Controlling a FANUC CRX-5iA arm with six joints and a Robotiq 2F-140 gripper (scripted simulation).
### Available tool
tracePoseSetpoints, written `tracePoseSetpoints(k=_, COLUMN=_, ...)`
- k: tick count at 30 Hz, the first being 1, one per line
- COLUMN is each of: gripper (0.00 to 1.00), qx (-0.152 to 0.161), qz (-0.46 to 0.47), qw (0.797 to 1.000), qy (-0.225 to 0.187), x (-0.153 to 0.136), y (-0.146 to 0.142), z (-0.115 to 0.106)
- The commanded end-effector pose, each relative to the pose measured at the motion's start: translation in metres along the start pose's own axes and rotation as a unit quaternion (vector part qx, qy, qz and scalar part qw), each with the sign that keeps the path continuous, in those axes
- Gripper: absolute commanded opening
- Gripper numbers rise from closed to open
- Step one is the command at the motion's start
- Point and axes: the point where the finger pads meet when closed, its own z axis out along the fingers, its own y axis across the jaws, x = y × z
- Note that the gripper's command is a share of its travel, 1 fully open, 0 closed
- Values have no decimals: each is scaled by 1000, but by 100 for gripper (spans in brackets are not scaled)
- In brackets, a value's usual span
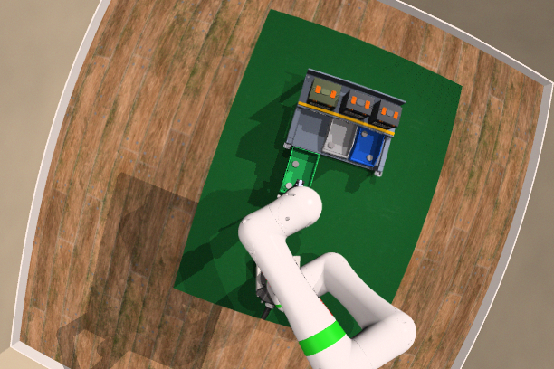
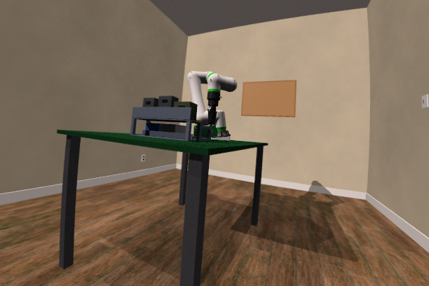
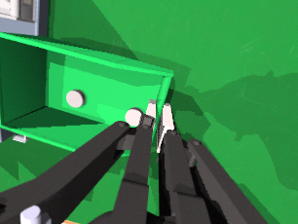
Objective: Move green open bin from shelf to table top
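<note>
The green open bin [image 1: 299,173] sits in front of the shelf's left bay, almost wholly out of the grey shelf [image 1: 340,127]; only its far end is at the shelf's front edge. It also shows in the wrist view [image 3: 93,99] with two pale round parts [image 3: 75,98] inside. My gripper [image 3: 157,111] is shut on the bin's front wall, one finger inside and one outside. In the side view the gripper [image 2: 211,118] stands upright over the bin [image 2: 204,133], low above the table top.
A grey bin [image 1: 339,138] and a blue bin [image 1: 367,148] stand in the shelf's lower row. Three dark bins with orange parts [image 1: 354,101] stand on the upper level. The green table top [image 1: 362,206] lies all around the shelf.
</note>
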Motion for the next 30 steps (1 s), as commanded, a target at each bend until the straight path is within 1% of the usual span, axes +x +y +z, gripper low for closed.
tracePoseSetpoints(k=1, gripper=0, qx=0, qz=0, qw=1000, qy=0, x=0, y=0, z=0)
tracePoseSetpoints(k=25, gripper=0, qx=0, qz=0, qw=1000, qy=0, x=0, y=1, z=0)
tracePoseSetpoints(k=30, gripper=0, qx=0, qz=0, qw=1000, qy=0, x=0, y=1, z=8)
